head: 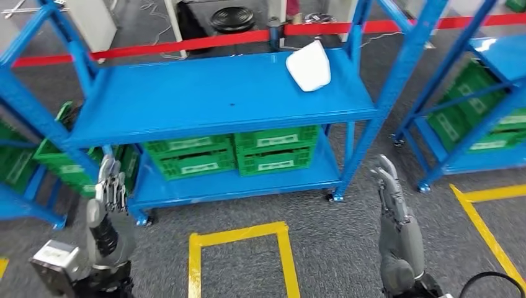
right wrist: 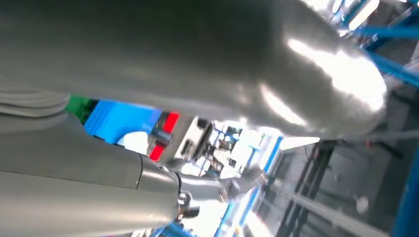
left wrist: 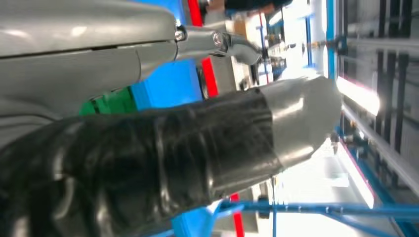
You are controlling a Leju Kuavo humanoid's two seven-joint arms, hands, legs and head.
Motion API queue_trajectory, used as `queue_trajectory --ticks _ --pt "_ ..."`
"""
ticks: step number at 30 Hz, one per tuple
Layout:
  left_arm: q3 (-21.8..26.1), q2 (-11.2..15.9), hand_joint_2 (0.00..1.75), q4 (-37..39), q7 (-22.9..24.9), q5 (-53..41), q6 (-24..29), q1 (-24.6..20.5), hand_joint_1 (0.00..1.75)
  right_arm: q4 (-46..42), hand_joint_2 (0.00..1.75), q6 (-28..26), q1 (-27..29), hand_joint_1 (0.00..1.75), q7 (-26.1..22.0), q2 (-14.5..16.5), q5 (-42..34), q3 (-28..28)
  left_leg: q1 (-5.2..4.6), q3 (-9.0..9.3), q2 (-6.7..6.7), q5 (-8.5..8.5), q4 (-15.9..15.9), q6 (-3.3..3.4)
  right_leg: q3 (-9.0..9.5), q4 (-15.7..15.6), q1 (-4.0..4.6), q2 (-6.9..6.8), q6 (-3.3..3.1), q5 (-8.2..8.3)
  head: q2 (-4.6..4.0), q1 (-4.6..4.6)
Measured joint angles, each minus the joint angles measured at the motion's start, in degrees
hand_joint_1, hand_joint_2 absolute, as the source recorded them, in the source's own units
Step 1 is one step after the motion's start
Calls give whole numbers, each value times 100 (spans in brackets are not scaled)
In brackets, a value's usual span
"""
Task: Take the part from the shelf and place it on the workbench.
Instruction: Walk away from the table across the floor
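1. Left hand (head: 110,186) raised at the lower left of the head view, in front of the shelf's (head: 211,99) left end. Fingers upright, close together and nearly straight; nothing held.
2. Left wrist view: thick dark thumb with a grey tip across the frame, a slim grey finger (left wrist: 232,43) extended beyond it. Nothing between them.
3. Green crates (head: 232,152) sit side by side on the shelf's lower level, behind and between the two hands. More green crates at the far left under the blue frame.
4. Yellow tape (head: 239,239) marks a rectangle on the grey floor in front of the shelf, between the two arms.
5. White part (head: 308,66) lies flat on the blue top level, near its right rear corner, just in front of the red barrier tape (head: 186,43). Well apart from both hands.
6. Right hand (head: 391,186) raised at the lower right, below the shelf's right end. Fingers straight, pointing up; nothing held.
7. Second blue rack (head: 484,93) with green crates stands at the far right.
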Motion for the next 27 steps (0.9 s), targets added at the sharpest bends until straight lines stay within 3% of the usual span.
queue_trajectory --ticks 2,3,4,6,7,9,11,13,14,16,17,18,19,20,22,24,25,26,27 --pt "-1 -5 0 7 3 0 -1 2 0 2 0 0 16 0 2 -6 1 0 8 -30 -136 14 28 0 -336 731 -16 125 51 -285 -1 84" --pt "-1 -6 0 11 3 1 -1 5 0 3 0 0 22 0 2 -8 1 0 11 -44 -207 10 53 -5 -403 856 -23 132 75 -279 -1 110" --pt "-1 -6 0 16 4 0 -1 6 0 3 0 0 22 0 2 -9 1 0 17 -52 -276 4 81 -16 -360 740 -34 134 95 -157 0 135" --pt "-1 -6 0 22 5 0 -1 7 0 3 0 0 20 0 2 -10 1 0 32 -64 -402 -23 152 -58 -33 0 -72 187 132 238 0 197" --pt "-1 -6 0 22 5 0 -1 7 0 3 0 0 16 0 2 -10 1 1 26 -113 -469 -55 200 -92 162 -385 -91 242 124 362 0 235" --pt "-3 -6 0 21 4 0 1 6 0 2 0 7 16 0 2 -10 19 1 14 -220 -575 -118 269 -150 340 -774 -102 309 38 416 -1 248" --pt "-6 -6 0 21 2 1 5 13 0 1 0 31 10 0 3 -10 91 2 28 -289 -647 -147 301 -186 358 -798 -94 231 -81 407 0 210" --pt "-8 -6 0 20 -1 3 8 16 0 -4 0 56 -7 0 19 -12 178 10 41 -387 -510 -255 502 -243 392 -802 -105 124 -153 416 0 175" --pt "-8 -6 0 20 -2 4 8 11 0 -9 0 61 -12 0 29 -11 204 17 54 -518 -379 -395 771 -284 401 -805 -114 68 -178 420 0 149" --pt "-9 -6 0 22 -2 4 8 5 0 -19 0 65 -12 0 42 -12 226 34 103 -945 -144 -765 1567 -364 413 -808 -104 -38 -193 397 -1 81" --pt "-9 -6 0 24 -2 5 8 7 0 -21 0 66 -11 0 42 -12 232 43 129 -1152 -97 -883 1921 -385 421 -807 -103 -96 -189 380 0 59" --pt "-9 -6 0 26 -2 5 8 11 0 -21 0 67 -10 0 42 -12 238 51 146 -1275 -74 -899 2104 -387 439 -807 -102 -159 -180 358 0 36" --pt "-9 -6 0 27 -2 5 8 12 0 -22 0 67 -10 0 42 -12 243 57 153 -1272 -57 -797 2050 -370 475 -813 -100 -227 -170 330 0 10" --pt "-9 -6 0 27 -2 5 8 13 0 -24 0 68 -11 0 42 -12 248 64 145 -1140 -23 -608 1766 -329 530 -829 -95 -296 -162 300 0 -13" --pt "-9 -6 0 25 -2 6 8 9 0 -28 0 68 -12 0 42 -12 255 78 57 -660 259 -207 864 -167 664 -920 -84 -437 -137 233 -1 -52" --pt "-11 -7 0 19 -3 5 8 -6 0 -31 0 66 -12 0 42 -12 257 89 -32 -306 507 -79 292 -54 826 -1065 -79 -564 -71 177 0 -66" --pt "-12 -7 0 16 -5 4 8 -8 0 -32 0 64 -13 0 42 -12 257 92 -49 -223 501 -97 176 -45 940 -1093 -77 -625 -23 191 0 -66" --pt "-11 -7 0 13 -6 4 7 -7 0 -34 0 62 -20 0 40 -13 257 96 -42 -146 410 -118 109 -45 1048 -1114 -82 -668 22 227 0 -67" --pt "-10 -9 0 11 -8 5 7 0 0 -37 0 61 -35 0 39 -16 256 101 -23 -53 321 -114 16 -35 1119 -1092 -94 -628 53 237 -1 -61"
